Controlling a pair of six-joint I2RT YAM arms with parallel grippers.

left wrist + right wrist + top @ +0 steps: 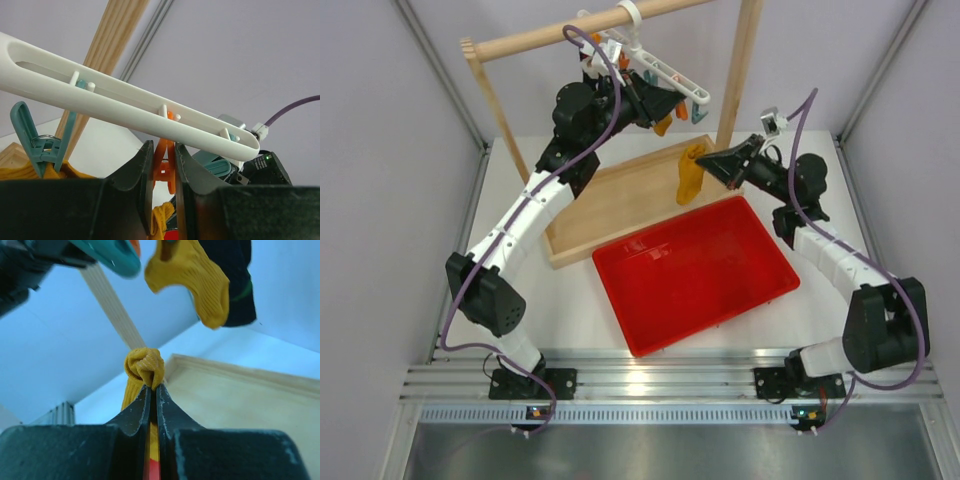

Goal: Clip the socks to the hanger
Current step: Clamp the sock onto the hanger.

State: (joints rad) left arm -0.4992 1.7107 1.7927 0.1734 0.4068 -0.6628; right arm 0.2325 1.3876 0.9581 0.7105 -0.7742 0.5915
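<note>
Now | socks point(688, 178) 2: one hung on hanger point(125, 107), other pinched in right claw point(153, 390) | left claw point(164, 146) squeezing orange clip point(164, 172)

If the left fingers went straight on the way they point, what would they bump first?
Probably the white hanger bar: it crosses just beyond the orange clip that the left fingers squeeze.

table point(560, 300): white top, carrying two things
red bin point(700, 265): sitting mid-table, open side up
wooden board point(620, 200): lying just behind the bin
</note>
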